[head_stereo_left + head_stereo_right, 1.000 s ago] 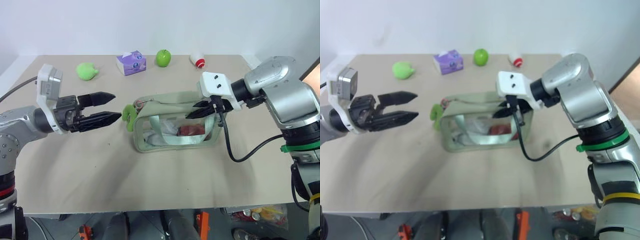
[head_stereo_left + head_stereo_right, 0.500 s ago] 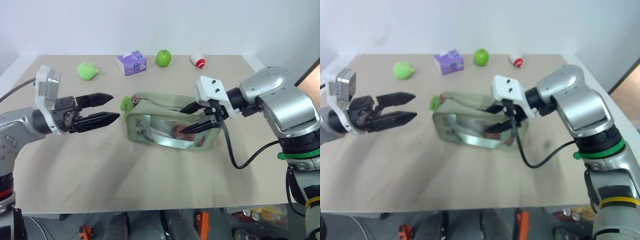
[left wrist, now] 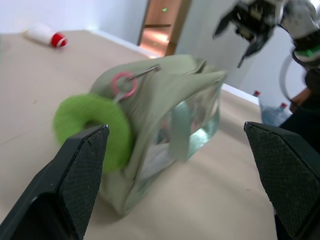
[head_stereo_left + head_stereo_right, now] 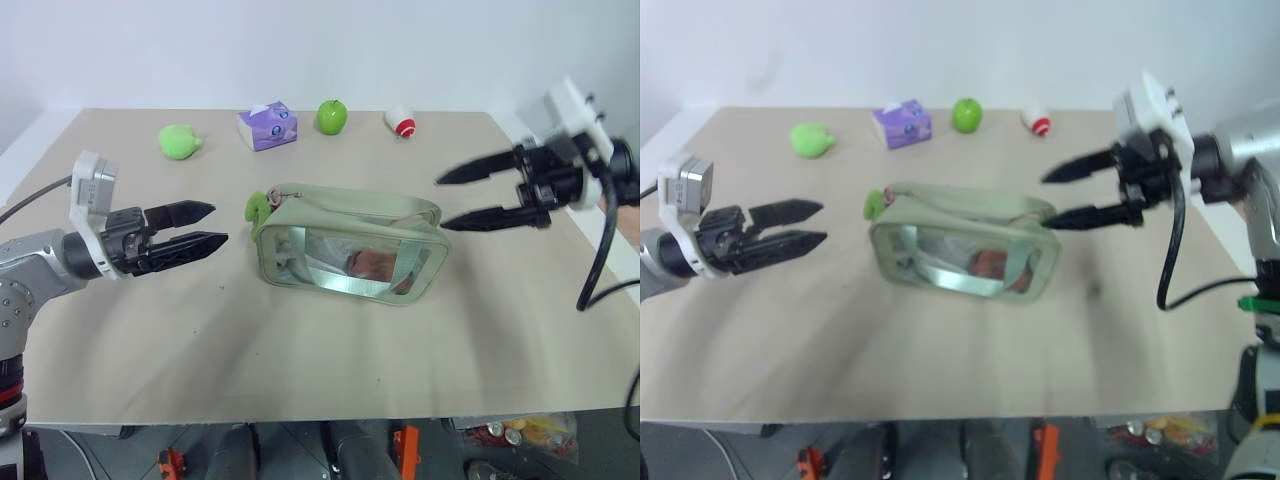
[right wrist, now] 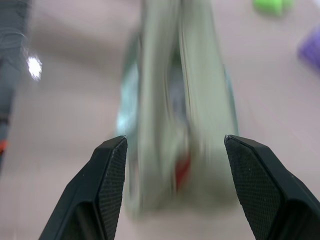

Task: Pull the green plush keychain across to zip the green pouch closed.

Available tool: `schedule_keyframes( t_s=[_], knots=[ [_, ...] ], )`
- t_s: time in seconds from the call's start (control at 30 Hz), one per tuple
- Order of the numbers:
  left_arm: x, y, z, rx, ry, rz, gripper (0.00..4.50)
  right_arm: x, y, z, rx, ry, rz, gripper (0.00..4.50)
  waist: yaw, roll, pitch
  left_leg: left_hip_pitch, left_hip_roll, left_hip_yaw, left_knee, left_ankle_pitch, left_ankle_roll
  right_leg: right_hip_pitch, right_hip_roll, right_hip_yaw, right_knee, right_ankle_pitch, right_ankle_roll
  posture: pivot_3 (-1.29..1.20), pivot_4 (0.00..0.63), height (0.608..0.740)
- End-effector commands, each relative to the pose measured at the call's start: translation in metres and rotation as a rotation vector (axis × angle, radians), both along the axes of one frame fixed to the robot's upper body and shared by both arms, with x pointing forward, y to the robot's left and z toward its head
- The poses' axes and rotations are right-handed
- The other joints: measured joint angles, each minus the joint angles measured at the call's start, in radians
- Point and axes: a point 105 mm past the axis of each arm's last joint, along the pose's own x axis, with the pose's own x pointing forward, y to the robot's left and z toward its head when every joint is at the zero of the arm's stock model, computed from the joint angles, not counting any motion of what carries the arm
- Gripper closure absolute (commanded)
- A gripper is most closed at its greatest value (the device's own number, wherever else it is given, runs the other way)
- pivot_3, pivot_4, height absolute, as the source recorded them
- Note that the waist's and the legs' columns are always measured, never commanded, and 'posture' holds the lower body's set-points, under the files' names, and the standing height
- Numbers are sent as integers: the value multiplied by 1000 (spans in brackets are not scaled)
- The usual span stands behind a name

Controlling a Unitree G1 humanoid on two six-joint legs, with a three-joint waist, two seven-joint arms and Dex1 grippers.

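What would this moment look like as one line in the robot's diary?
right gripper: open, clear of green pouch | left gripper: open, facing green plush keychain | nothing held

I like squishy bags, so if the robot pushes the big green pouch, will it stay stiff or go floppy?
Probably floppy: the green pouch is soft fabric and its top edge sags. It looks fairly light, with little inside the clear window, so a push might slide it along the table. Its leaning shape suggests that it could tip.
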Motion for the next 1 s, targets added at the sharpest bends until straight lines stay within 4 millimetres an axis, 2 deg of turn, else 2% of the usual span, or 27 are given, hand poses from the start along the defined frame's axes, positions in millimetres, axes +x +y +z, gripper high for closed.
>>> schedule_keyframes(
  t_s=[0.03, 0.33, 0.53, 0.8, 0.83, 0.87, 1.0],
  knots=[
    [-4, 4, 10, 5, -52, 12, 0, -12, -12, 8, -50, -71, -6, 1312, -2, 0, 0, 0, 0, 0, 0, 0, 0, 0, 0, 0, 0, 0, 0, 0, 150, 740],
    [3, 2, 9, -4, -44, 13, 0, -15, -4, -16, 5, -15, -30, 1312, -6, 0, 0, 2, 1, 0, 1, 0, 0, 1, 1, 0, 1, 1, 1, 0, 150, 740],
    [0, -1, 9, -4, -46, 10, 0, -1, 0, -33, 17, -1, -58, 1312, -6, 0, 0, 1, 1, 0, 2, 0, 0, 1, 1, 0, 1, 1, 1, 0, 150, 740],
    [-3, 0, 10, -2, -50, 24, 0, 10, 1, -39, 14, 0, -66, 1312, -5, 0, 0, 1, 0, 0, 2, 0, 0, 1, 1, 0, 1, 1, 1, 0, 150, 740],
    [-3, 0, 10, -2, -49, 28, 0, 11, 1, -39, 19, 1, -68, 1842, -5, 0, 0, 1, 0, 0, 1, 0, 0, 1, 1, 0, 1, 1, 1, 0, 150, 740],
    [-3, 1, 10, -2, -48, 30, 0, 12, 2, -38, 23, 1, -69, 2070, -5, 0, 0, 1, 1, 0, 1, 0, 0, 1, 1, 0, 1, 1, 1, 0, 150, 740],
    [-2, 6, 7, -1, -37, 59, 0, 12, 4, -34, 33, -8, -57, 3449, -5, 0, 0, 1, 1, 0, 2, 0, 0, 1, 1, 0, 1, 1, 1, 0, 150, 740]
  ],
)
